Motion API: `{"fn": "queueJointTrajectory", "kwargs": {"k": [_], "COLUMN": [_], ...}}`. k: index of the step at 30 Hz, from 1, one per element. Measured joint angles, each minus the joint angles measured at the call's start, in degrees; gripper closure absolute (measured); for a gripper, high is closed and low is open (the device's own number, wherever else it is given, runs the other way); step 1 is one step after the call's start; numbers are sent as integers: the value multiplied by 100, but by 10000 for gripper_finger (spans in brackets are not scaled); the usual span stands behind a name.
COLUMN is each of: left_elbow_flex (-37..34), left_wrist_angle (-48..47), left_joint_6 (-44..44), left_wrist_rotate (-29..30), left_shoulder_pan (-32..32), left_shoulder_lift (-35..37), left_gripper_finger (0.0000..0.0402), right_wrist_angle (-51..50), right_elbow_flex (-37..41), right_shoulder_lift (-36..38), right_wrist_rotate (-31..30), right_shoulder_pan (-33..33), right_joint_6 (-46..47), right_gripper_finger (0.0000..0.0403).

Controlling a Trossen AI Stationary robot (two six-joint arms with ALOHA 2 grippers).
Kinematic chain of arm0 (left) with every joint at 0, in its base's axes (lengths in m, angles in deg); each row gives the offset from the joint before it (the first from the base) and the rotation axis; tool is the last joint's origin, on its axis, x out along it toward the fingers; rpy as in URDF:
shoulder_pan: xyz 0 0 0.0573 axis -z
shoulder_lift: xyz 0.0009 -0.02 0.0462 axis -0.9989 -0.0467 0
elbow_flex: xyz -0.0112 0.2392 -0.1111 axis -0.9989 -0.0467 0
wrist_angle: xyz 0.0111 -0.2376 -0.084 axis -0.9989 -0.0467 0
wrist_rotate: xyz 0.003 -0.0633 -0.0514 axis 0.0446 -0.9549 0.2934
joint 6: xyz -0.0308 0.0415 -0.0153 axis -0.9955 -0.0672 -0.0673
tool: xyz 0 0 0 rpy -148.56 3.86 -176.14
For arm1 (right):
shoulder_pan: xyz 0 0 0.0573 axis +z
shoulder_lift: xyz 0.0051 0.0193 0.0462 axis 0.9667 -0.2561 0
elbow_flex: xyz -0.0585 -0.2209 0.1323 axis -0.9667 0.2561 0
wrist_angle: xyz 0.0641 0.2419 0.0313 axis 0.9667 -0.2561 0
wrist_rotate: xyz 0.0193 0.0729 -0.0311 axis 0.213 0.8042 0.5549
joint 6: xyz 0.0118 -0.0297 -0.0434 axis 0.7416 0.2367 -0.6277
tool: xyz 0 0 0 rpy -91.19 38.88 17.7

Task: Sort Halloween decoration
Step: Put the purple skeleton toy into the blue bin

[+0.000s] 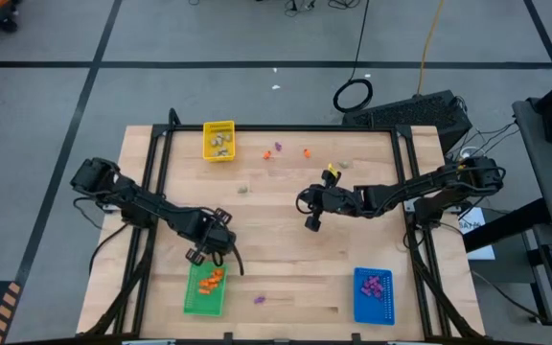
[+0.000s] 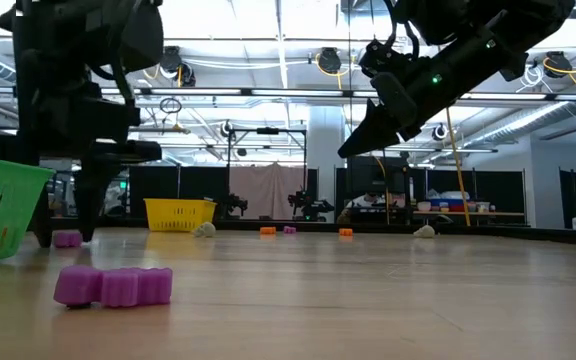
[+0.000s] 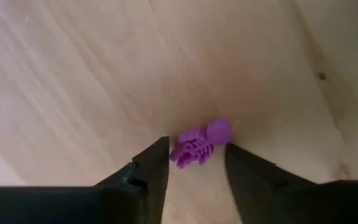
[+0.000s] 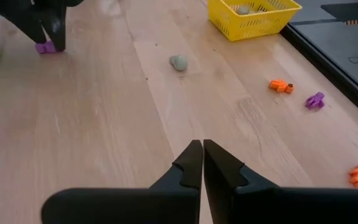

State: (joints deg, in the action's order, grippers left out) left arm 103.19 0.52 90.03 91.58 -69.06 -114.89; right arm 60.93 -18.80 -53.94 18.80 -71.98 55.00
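A purple skeleton-shaped trinket [image 3: 199, 146] lies flat on the wooden table. My left gripper [image 3: 196, 163] points straight down over it, open, one finger on either side with a narrow gap each way. This spot is just beyond the far end of the green tray [image 1: 204, 290]. The arm hides the trinket in the high view. My right gripper [image 1: 311, 223] hangs shut above the table's middle and holds nothing. Loose trinkets lie about: another purple one [image 1: 258, 299], two orange [image 1: 266, 153] [image 1: 307, 151], a purple [image 1: 278, 148] and two beige-grey [image 1: 242, 189] [image 1: 345, 163].
The green tray holds orange trinkets [image 1: 213, 279]. The yellow tray [image 1: 219, 141] at the far edge holds beige-grey ones. The blue tray [image 1: 374, 294] at the near right holds purple ones. Bare wood lies between the two arms.
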Motion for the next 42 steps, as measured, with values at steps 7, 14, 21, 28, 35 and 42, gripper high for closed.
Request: {"fn": "queueJointTrajectory", "kwargs": {"k": [7,14,21,28,35,42], "left_elbow_flex": [-222,-290,-353,-358,-342,-340], "left_wrist_angle": [163,550,2606,3820,4035,4072], "left_joint_6": [-158,-1032,-2196,-3302,-3782,-3807], "left_wrist_rotate": [-93,-207,-1973,-3019,-3298,-3310], "left_shoulder_pan": [1,-53,-539,-963,-1039,-1015], "left_shoulder_lift": [24,177,363,372,355,359], "left_gripper_finger": [361,394,398,400,400,400], "right_wrist_angle": [44,46,641,1327,944,-202], "right_elbow_flex": [0,0,0,-545,-1919,-3087], "right_shoulder_lift": [0,0,-256,-1217,-2293,-2788], "right_wrist_rotate": [0,-4,-159,-168,-263,-447], "right_shoulder_pan": [36,474,1367,1942,2080,1974], "right_joint_6": [39,-265,-923,-1465,-2055,-2243], "right_gripper_finger": [403,403,403,389,304,235]}}
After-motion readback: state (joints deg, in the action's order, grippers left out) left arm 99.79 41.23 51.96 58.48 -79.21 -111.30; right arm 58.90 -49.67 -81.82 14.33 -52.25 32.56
